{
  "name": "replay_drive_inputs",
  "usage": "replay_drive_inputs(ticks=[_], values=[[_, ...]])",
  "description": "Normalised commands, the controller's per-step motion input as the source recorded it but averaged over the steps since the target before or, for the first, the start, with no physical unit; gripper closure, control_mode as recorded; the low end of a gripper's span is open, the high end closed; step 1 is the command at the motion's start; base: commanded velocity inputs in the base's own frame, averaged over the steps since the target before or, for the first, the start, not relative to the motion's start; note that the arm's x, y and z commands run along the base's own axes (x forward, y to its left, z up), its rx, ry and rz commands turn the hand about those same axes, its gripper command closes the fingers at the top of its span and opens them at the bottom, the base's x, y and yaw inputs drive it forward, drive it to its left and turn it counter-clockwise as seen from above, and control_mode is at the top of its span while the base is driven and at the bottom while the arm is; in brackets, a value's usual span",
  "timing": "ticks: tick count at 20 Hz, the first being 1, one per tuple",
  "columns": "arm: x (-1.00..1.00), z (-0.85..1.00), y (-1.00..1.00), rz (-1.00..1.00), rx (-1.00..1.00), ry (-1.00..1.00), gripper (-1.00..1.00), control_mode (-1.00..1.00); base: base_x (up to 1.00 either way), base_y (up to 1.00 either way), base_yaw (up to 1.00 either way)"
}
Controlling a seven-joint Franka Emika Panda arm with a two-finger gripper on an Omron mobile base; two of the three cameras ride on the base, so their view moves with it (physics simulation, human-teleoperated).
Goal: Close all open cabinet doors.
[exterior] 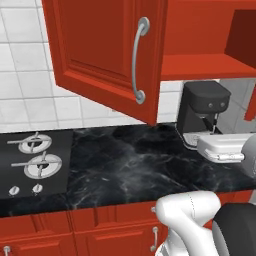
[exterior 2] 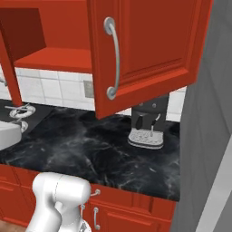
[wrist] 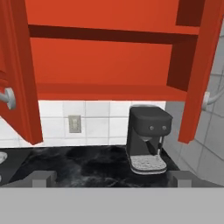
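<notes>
Two cabinet doors stand open above the dark marble surface (exterior: 130, 160). The left door (exterior: 100, 50) swings out over the surface just right of the cooktop (exterior: 35, 162), its curved silver handle (exterior: 139, 60) near the free edge. The right door (exterior 2: 149, 50) hangs out over the back right corner of the surface, above the coffee machine (exterior 2: 147, 127), and its handle (exterior 2: 113, 59) likewise runs along its free edge. In the hand view both doors flank the bare red shelf (wrist: 105, 89) of the open cabinet: the left door (wrist: 17, 70) at one side, the right door (wrist: 199, 74) at the other, with the coffee machine (wrist: 146, 138) below, toward the right.

The gripper (wrist: 112, 178) hangs in front of the cabinet, level with the back edge of the surface, touching nothing. Its fingers (wrist: 43, 178) are spread wide, with nothing between them.

Neither door is closed yet, so the task appears to be at its start. These doors look like stiff, rigid panels on hinges, glossy and so probably slippery to a flat pad. They should swing rather than bend, and likely need only a light, steady push. The best place to act is probably the outer face near the free edge, by the handle, where leverage is greatest; pushing close to the hinge would take more force. Hooking the handle would serve too, but a push on the panel seems simpler. A glancing contact may slide off the gloss.
</notes>
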Motion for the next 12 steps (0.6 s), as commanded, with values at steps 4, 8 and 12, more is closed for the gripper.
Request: replay_drive_inputs(ticks=[4,8,12], values=[[0.0,0.0,0.0,0.0,0.0,0.0,-1.0,1.0,0.27,-0.29,0.14],[0.0,0.0,0.0,0.0,0.0,0.0,-1.0,1.0,0.31,-0.28,0.1],[0.0,0.0,0.0,0.0,0.0,0.0,-1.0,1.0,0.3,-0.27,0.01]])
